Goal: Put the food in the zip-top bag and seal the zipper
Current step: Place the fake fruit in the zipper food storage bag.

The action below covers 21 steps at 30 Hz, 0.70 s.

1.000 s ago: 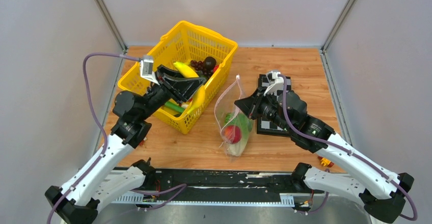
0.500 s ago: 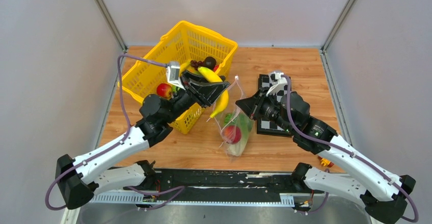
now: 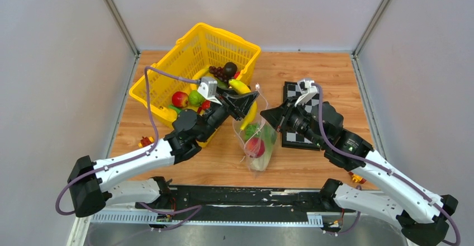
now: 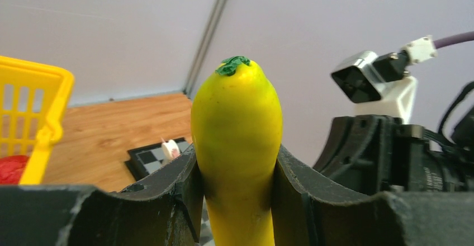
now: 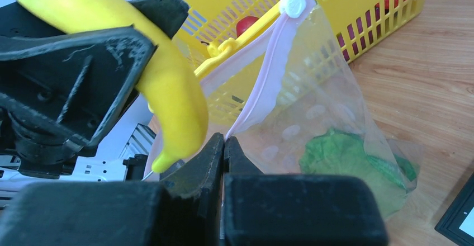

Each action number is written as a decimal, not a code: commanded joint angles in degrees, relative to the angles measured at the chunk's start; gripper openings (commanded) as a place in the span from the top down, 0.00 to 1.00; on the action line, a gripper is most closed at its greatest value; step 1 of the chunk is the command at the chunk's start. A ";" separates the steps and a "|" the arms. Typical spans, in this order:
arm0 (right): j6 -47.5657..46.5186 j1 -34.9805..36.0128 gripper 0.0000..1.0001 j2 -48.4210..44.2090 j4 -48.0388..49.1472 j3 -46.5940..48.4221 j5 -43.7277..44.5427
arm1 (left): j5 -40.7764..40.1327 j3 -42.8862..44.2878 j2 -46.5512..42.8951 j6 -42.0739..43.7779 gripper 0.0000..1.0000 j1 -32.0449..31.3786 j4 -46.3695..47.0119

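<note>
My left gripper (image 3: 246, 103) is shut on a yellow banana (image 3: 243, 89) and holds it over the open mouth of the zip-top bag (image 3: 258, 145). The banana stands in the middle of the left wrist view (image 4: 237, 145). My right gripper (image 3: 267, 114) is shut on the bag's pink zipper strip (image 5: 262, 89) and holds the mouth up; the pinch shows in the right wrist view (image 5: 223, 145). Green lettuce (image 5: 341, 156) and a red round fruit (image 3: 255, 146) lie inside the bag. The banana's tip (image 5: 167, 156) hangs just left of my right fingers.
A yellow mesh basket (image 3: 167, 72) at the back left holds a red fruit (image 3: 179, 98), a green fruit (image 3: 195, 97) and dark grapes (image 3: 223, 71). A chessboard (image 3: 296, 137) lies under my right arm. Small toy blocks (image 3: 146, 141) sit on the table at the left.
My left gripper has carried the banana from above the basket rightward and down to the bag's mouth. My right gripper has kept its hold on the bag edge.
</note>
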 commanded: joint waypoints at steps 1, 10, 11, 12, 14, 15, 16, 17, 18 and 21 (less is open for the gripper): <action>0.23 0.10 1.00 -1.31 2.06 0.24 0.81 | -6.28 -0.54 0.60 4.56 0.65 -0.47 2.39; 0.41 0.13 1.00 -1.38 2.21 -0.24 0.88 | -6.99 1.75 3.49 5.56 0.46 -2.00 -1.73; 0.42 0.11 1.00 -1.43 2.21 -0.23 1.04 | -6.95 2.17 3.36 5.78 0.43 -2.11 -2.71; 0.33 0.12 1.00 -1.49 2.16 -0.22 1.12 | -7.02 2.55 3.25 6.08 0.39 -2.16 -3.62; 0.26 0.10 1.00 -1.48 2.10 -0.24 1.23 | -7.24 3.24 2.74 6.48 0.32 -2.18 -5.51; 0.17 0.10 1.00 -1.47 2.13 -0.27 1.34 | -7.31 3.59 2.46 6.88 0.30 -2.18 -6.64; 0.26 0.10 1.00 -1.42 2.15 -0.32 1.32 | -7.41 4.09 2.03 7.42 0.28 -2.24 -8.11; 0.25 0.10 1.00 -1.39 2.15 -0.31 1.35 | -7.38 4.40 1.82 7.81 0.27 -2.18 -8.74; 0.28 0.10 1.00 -1.38 2.13 -0.38 1.37 | -7.50 4.67 1.21 8.21 0.26 -2.17 -9.67; 0.20 0.10 1.00 -1.45 2.16 -0.49 1.44 | -7.89 5.43 -0.28 9.48 0.24 -2.12 -12.58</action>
